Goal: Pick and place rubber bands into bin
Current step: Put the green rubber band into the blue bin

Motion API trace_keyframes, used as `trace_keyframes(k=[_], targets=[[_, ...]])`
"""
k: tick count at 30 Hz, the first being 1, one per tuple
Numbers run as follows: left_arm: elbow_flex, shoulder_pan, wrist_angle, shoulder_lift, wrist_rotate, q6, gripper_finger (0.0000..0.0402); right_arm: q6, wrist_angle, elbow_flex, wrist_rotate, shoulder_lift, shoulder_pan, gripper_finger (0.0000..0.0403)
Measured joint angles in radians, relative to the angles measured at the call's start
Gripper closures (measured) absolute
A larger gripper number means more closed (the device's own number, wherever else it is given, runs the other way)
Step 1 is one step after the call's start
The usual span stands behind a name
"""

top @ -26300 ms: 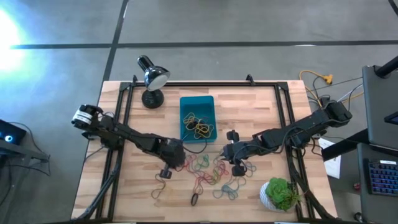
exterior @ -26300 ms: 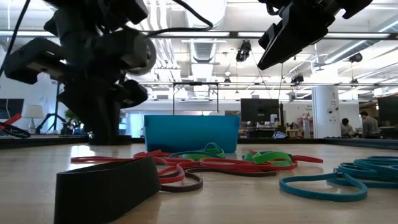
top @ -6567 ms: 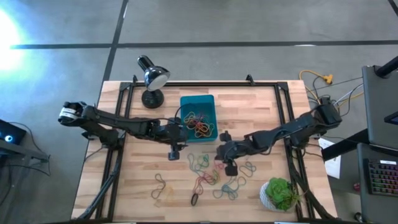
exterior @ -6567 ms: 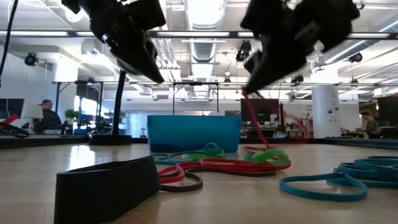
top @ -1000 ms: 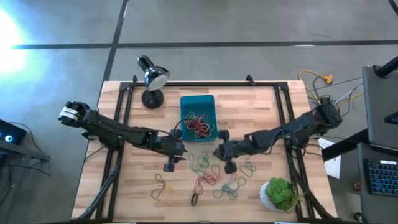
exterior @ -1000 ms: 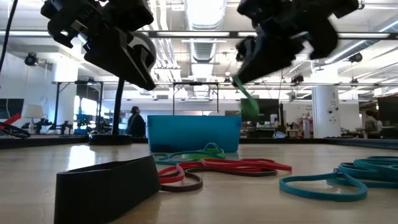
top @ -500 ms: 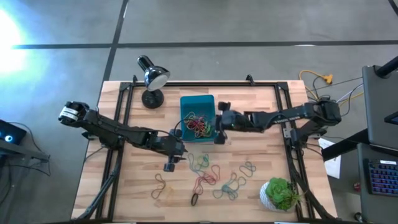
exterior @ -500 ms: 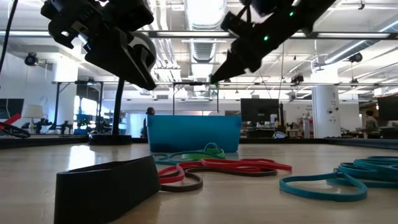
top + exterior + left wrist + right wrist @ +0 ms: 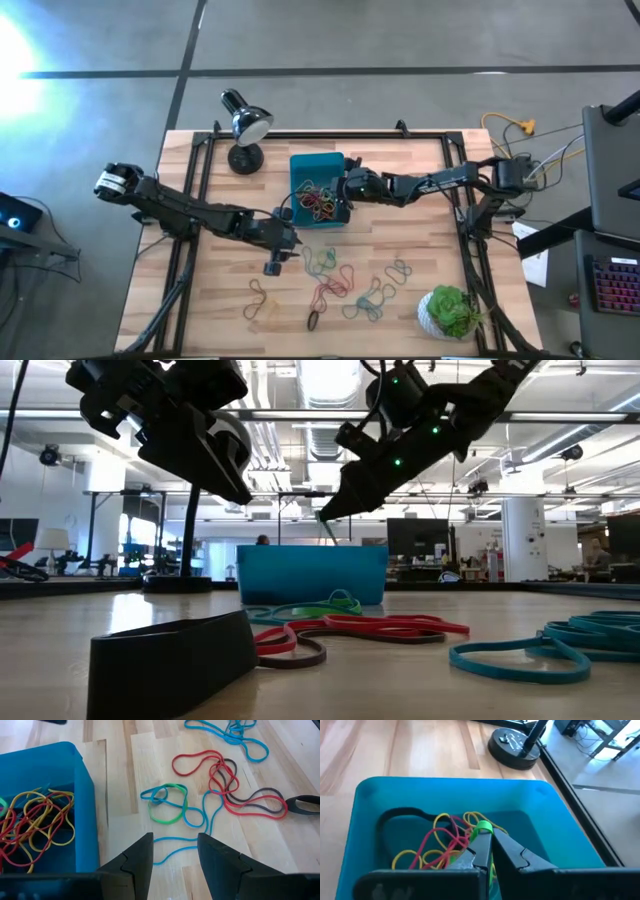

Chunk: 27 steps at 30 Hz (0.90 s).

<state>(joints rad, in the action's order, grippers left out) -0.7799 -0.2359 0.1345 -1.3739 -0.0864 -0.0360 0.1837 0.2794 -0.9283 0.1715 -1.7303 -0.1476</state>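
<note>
1. Bench [image 9: 420,175]: pale wooden slatted top with a black frame around its edges
2. Bin [image 9: 300,172]: teal-blue tray toward the far middle of the bench; it holds a tangle of red, yellow and dark rubber bands [image 9: 318,200], seen also in the right wrist view [image 9: 445,845]
3. Loose bands [image 9: 335,280]: red, green, blue and brown loops scattered on the bench on the near side of the bin, between it and the plant; the left wrist view shows a green-and-blue loop [image 9: 167,805], red and dark loops beside it, and blue loops farther off
4. Black band [image 9: 313,321]: 1 dark loop lying at the end of the red and dark loops near the bench's near edge
5. Right end effector [image 9: 343,196]: reaches over the bin's right wall; fingers closed together on a green band [image 9: 481,827], pinched at the tips above the bin's contents
6. Left end effector [image 9: 276,255]: above the bench just beside the bin's near left corner; fingers [image 9: 141,855] parted with nothing between them, loose bands ahead of them
7. Desk lamp [image 9: 244,125]: black, at the far left of the bench beside the bin
8. Plant [image 9: 450,312]: green, in a white pot at the near right corner
</note>
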Motion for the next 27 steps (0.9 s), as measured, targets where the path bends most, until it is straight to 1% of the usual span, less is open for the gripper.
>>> trace_keyframes(k=[2,7,15,20,22,27], targets=[[0.0,0.0,0.001,0.0,0.0,0.0,0.0263,0.0,0.007,0.0,-0.001,-0.008,0.0,0.0394],[0.0,0.0,0.001,0.0,0.0,0.0,0.0263,0.0,0.01,0.0,-0.071,-0.003,-0.002,0.0379],[0.0,0.0,0.001,0.0,-0.001,-0.001,0.0263,-0.001,0.011,-0.016,-0.071,0.001,-0.002,0.031],[0.0,0.0,0.003,0.0,-0.001,-0.005,0.0263,-0.023,-0.003,-0.031,-0.07,0.001,-0.002,0.0276],[0.0,0.0,0.003,0.0,-0.001,-0.006,0.0263,-0.059,-0.056,-0.052,-0.07,0.001,-0.01,0.0267],[-0.002,0.001,0.0,0.0,-0.001,-0.005,0.0263,-0.154,-0.292,-0.137,-0.121,-0.008,-0.054,0.0253]])
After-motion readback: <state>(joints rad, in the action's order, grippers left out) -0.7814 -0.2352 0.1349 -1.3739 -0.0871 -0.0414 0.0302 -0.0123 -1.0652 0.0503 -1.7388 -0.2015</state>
